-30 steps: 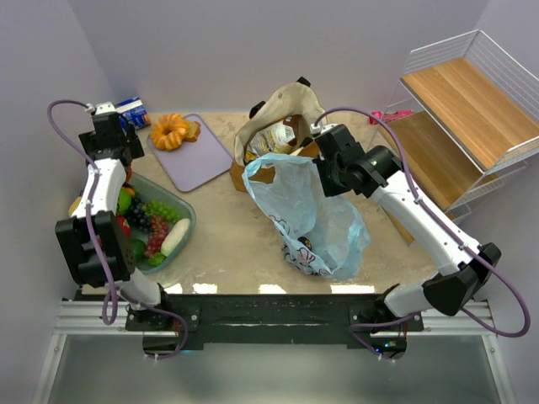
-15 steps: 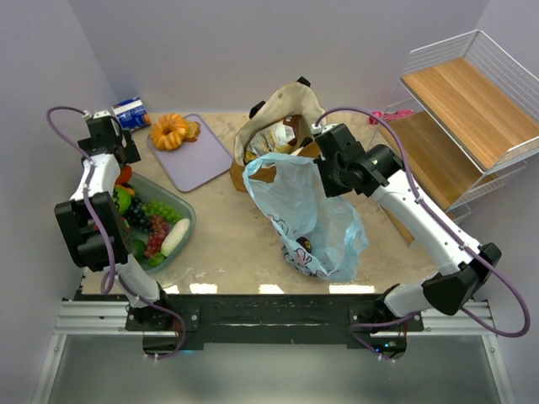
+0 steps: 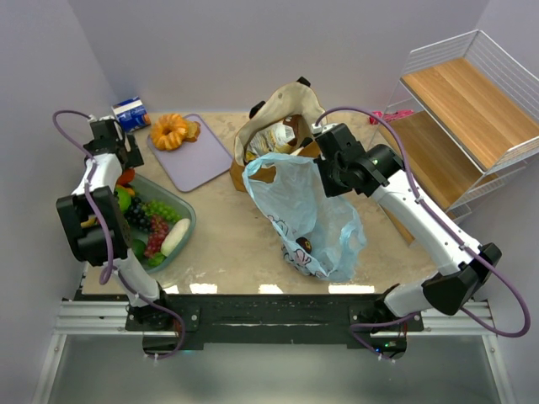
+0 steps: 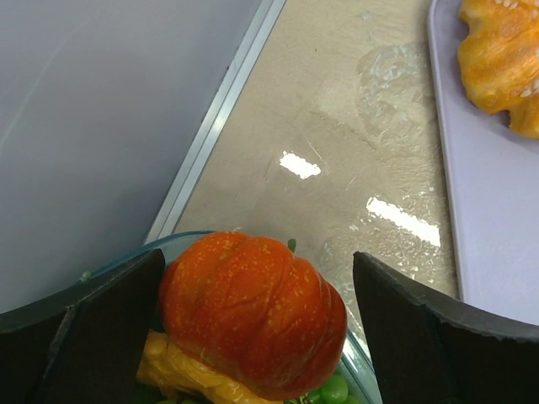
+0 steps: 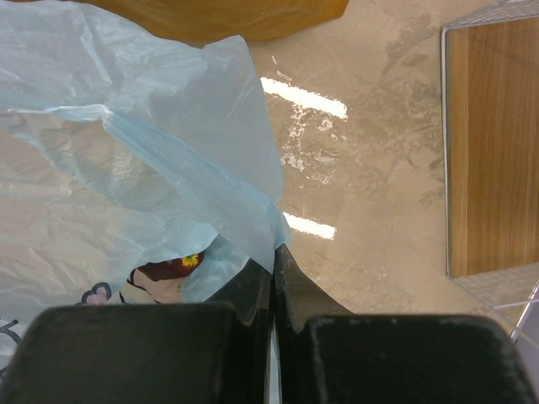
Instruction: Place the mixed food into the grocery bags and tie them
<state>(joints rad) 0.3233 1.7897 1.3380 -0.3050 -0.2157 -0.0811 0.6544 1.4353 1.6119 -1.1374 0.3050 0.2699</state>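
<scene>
Blue bag (image 3: 312, 215) still pinched, left fingers (image 4: 421, 328) shifted slightly

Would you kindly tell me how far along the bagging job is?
Done: the tote already holds items, and the blue plastic bag has a dark fruit inside. In hand: the right gripper is shut on that bag's edge, while the open left gripper straddles an orange-red fruit in the tub. Left: the tub's other food, and both bags are untied.

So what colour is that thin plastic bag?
The bag: light blue, printed figures; best in top view.
</scene>
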